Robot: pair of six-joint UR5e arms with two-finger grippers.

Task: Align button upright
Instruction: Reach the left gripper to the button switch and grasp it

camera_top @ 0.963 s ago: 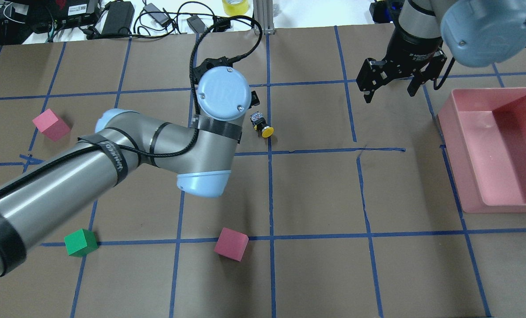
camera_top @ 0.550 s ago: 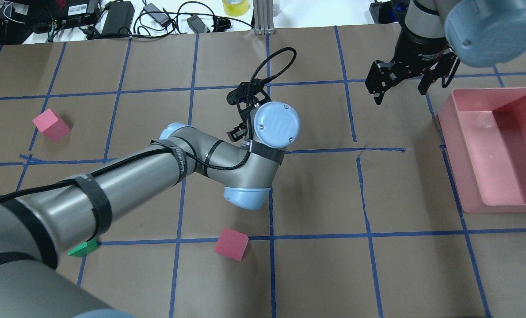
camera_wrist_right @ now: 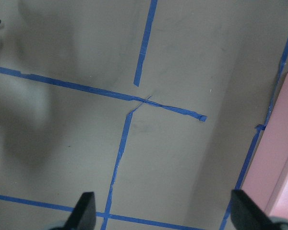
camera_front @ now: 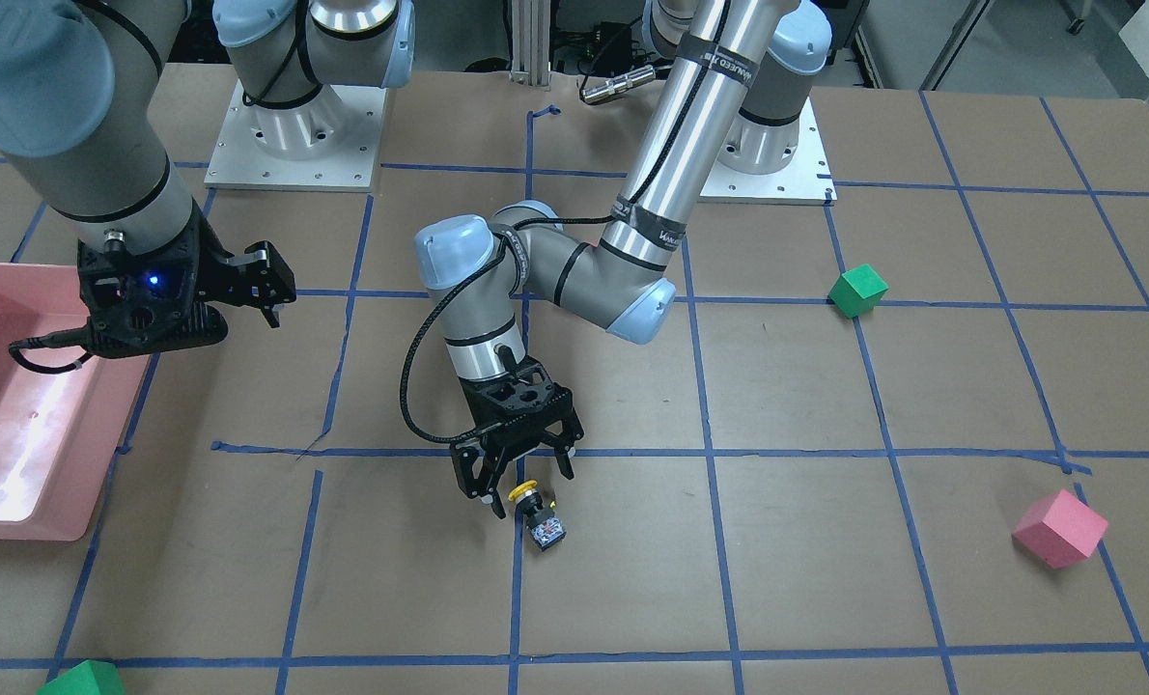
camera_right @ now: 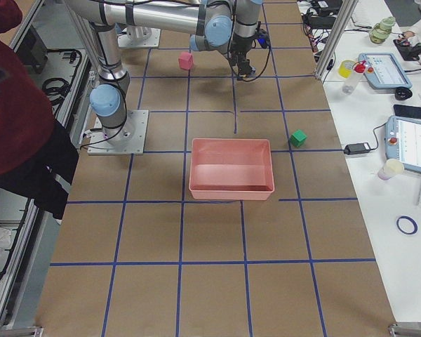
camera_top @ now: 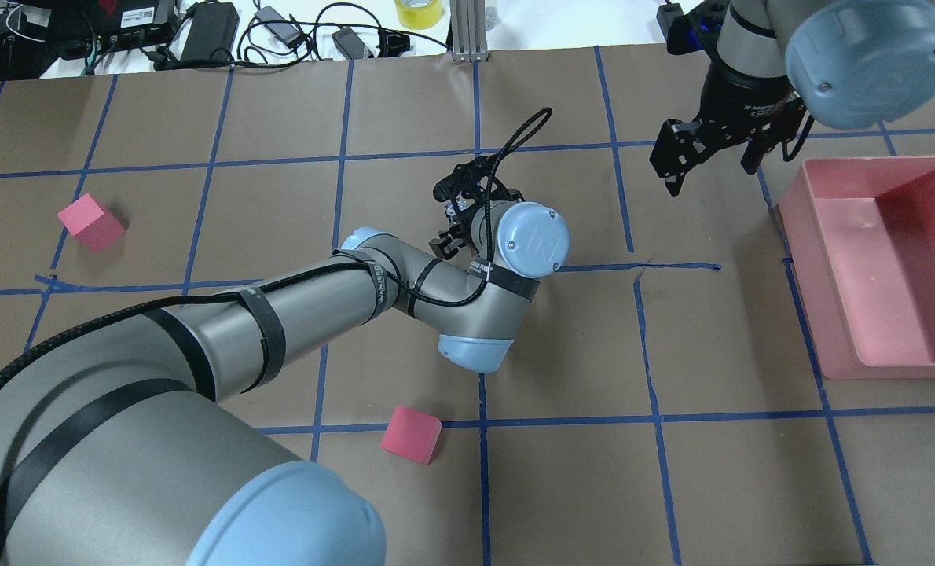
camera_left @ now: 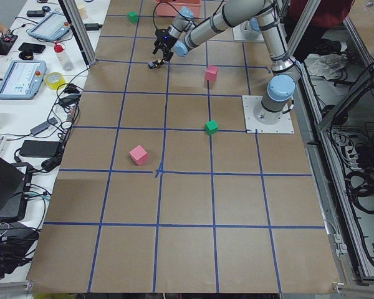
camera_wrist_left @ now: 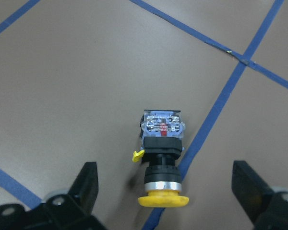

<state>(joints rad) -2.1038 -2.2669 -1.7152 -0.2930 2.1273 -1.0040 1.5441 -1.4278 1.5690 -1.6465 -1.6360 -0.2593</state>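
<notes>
Risk noted at the left gripper (camera_front: pixel 522 485): its jaws are spread far wider than the button (camera_wrist_left: pixel 162 153), so an off-centre closure is judged likely to push or roll the part instead of seizing it; a pinch on the domed yellow cap (camera_wrist_left: pixel 163 201) could squirt it out, and a grip across the wrong faces would leave no way to tip it upright; the fingers (camera_wrist_left: pixel 89 179) hold nothing and touch nothing, hovering over the cap end; the button lies on its side on the table, cap toward the gripper, boxy base (camera_wrist_left: pixel 162 127) away, against a blue tape line (camera_wrist_left: pixel 206 124); the right gripper (camera_top: pixel 709 161) hangs wide and empty, well apart, near the pink bin (camera_top: pixel 797 228); a pink cube (camera_top: pixel 411 434) sits clear of the work
</notes>
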